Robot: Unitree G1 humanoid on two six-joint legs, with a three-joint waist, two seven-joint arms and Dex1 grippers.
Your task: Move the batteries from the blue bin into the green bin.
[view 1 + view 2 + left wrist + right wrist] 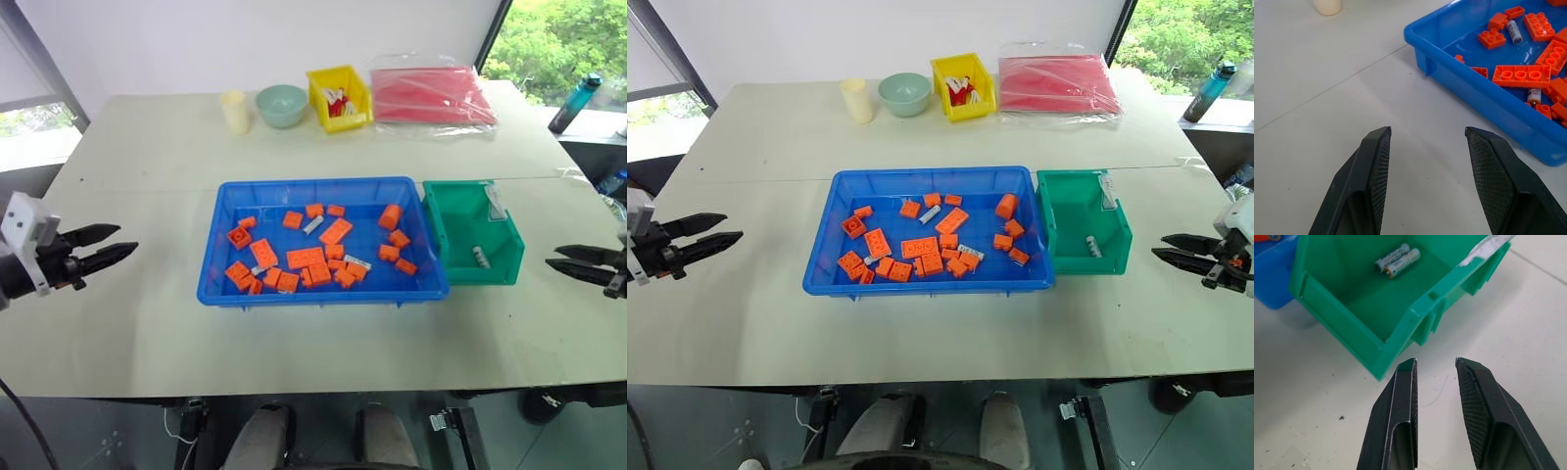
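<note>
Head view: blue bin (pixel 217 257) centre frame, batteries (pixel 313 225) among orange bricks (pixel 306 258); green bin (pixel 453 245) touching its right side.

Left wrist: left gripper (pixel 1427 133) spread, empty, over table (pixel 1327 98).

Right wrist: right gripper (pixel 1435 363) parted, empty; two batteries inside green bin.

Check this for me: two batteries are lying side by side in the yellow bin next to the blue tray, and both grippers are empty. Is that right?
Wrong bin. The two batteries lie side by side in the green bin next to the blue tray, as the right wrist view shows. The yellow bin stands at the far end of the table. Left gripper and right gripper are indeed empty.
</note>
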